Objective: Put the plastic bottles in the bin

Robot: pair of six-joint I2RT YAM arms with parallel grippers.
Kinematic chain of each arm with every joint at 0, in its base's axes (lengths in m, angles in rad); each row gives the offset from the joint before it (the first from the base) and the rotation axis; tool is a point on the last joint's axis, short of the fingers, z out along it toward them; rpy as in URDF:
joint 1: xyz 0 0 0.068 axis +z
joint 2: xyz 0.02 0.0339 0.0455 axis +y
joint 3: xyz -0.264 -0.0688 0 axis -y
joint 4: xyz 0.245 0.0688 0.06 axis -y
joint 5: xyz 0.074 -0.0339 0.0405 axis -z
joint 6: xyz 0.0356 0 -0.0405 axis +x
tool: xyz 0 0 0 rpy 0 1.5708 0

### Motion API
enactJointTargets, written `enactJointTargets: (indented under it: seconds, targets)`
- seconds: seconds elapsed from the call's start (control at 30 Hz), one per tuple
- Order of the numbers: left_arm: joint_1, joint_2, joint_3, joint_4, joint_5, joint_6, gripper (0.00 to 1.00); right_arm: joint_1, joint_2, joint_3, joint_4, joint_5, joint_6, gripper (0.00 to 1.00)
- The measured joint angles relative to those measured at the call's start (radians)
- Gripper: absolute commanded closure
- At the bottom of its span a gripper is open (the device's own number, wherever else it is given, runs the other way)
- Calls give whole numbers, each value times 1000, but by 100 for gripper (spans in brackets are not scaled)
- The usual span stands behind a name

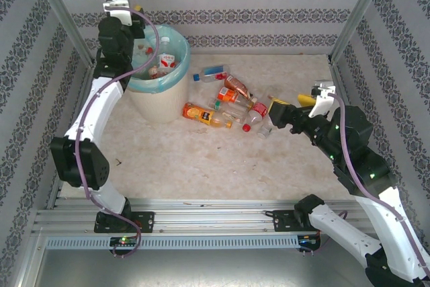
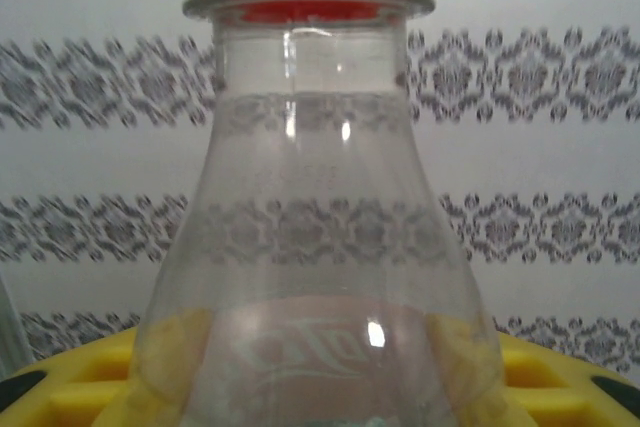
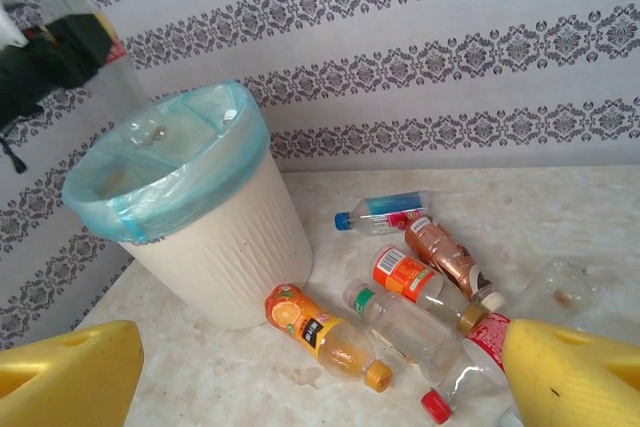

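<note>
One bottle (image 2: 315, 247) pinched by left gripper (image 1: 121, 6) at bin (image 1: 158, 102) rim, likely for release; right gripper (image 3: 320, 367) spread toward loose bottles (image 1: 232, 102).

Lab rig: aluminium frame (image 1: 201, 220), wallpapered panels (image 1: 255, 5)

- The bin (image 1: 160, 102) is round and cream, with a blue-green bag over its rim. It stands upright. Some bottles (image 1: 162, 58) lie inside.
- A clear red-capped bottle (image 2: 320, 247) is up in the air, upright, by the bin's left rim.
- More bottles (image 1: 234, 96) lie on their sides in a heap beside the bin.
</note>
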Motion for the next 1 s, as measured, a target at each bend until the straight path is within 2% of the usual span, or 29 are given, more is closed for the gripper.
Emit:
enactJointTargets:
  seconds: [0.17, 0.27, 0.37, 0.53, 0.77, 0.87, 1.0]
  targets:
    - [-1, 32, -41, 54, 23, -8, 32, 0, -16, -21, -9, 0, 7, 8]
    - [-1, 32, -50, 82, 24, -8, 25, 0, -17, -27, -12, 0, 7, 8]
    - [-1, 31, -50, 110, 22, -8, 23, 0, -18, -29, -13, 0, 7, 8]
    - [0, 8, -57, 123, 3, -8, 24, 0, -15, -31, -13, 0, 6, 8]
    - [0, -36, -53, 100, -26, -8, 36, 0, -8, -42, -8, 0, 6, 8]
    - [0, -22, 16, -19, 11, -19, 40, 0, -7, -59, -6, 0, 6, 8]
    - [0, 105, 269, -246, 74, -41, 42, 0, 9, -73, -1, -5, 7, 8]
